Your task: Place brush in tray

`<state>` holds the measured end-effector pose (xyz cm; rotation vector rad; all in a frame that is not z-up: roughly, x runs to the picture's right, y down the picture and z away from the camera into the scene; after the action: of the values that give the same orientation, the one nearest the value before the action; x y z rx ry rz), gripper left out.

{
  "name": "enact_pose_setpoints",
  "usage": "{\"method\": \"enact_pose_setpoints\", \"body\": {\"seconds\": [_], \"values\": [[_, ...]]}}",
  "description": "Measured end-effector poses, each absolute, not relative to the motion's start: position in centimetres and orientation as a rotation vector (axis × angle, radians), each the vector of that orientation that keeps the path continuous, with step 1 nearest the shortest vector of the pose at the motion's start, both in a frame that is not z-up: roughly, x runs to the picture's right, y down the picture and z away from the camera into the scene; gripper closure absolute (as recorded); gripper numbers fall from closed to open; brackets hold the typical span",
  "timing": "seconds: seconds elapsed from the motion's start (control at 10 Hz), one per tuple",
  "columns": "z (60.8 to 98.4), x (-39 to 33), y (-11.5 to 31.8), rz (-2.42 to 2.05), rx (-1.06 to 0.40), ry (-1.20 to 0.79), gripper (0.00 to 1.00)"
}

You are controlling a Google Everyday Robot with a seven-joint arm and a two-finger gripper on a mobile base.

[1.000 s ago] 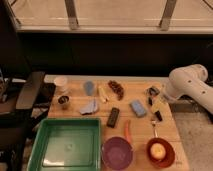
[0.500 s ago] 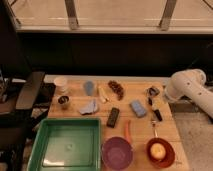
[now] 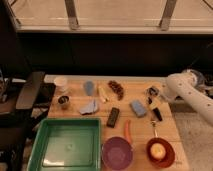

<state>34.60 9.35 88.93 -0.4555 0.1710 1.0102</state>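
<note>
Worktop (image 3: 75,93) of pale wood fills the middle of the camera view, and there's plenty scattered across it. Near left corner: the tray (image 3: 65,146), big, green and square, with its raised rim all round. Just beside it on the right sits the purple bowl (image 3: 117,153), and further right again a red bowl (image 3: 167,159) with something pale yellow inside.

Up from the purple bowl lies the carrot (image 3: 127,131), pointing away from the camera, and just beyond it the flat black block (image 3: 113,117). A blue pad (image 3: 138,107) is a little to the right of that block, and a white cup (image 3: 61,82) stands at the far left.

Now the brush (image 3: 156,114): it's over on the right side of the worktop, lying flat with its dark handle angled towards the camera. It's well apart from the tray, with the purple bowl, the carrot and the block in the stretch between them.

And the hand (image 3: 152,92) sits at the end of the white arm (image 3: 190,97), which comes in from the right edge. It hangs low over the far right part of the worktop, right over the brush. Open or closed? Cannot tell from here, nor whether it touches the brush.
</note>
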Motion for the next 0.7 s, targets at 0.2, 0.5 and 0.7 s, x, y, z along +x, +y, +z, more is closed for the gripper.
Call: {"method": "enact_pose_setpoints", "body": {"seconds": [0.2,0.5,0.7], "values": [[90.5,34.6,10.7,1.003,-0.492,0.175,0.2],[91.7,33.9,12.8,0.969,-0.543,0.186,0.36],[91.5,33.5,13.4,0.948,-0.55,0.186,0.55]]}}
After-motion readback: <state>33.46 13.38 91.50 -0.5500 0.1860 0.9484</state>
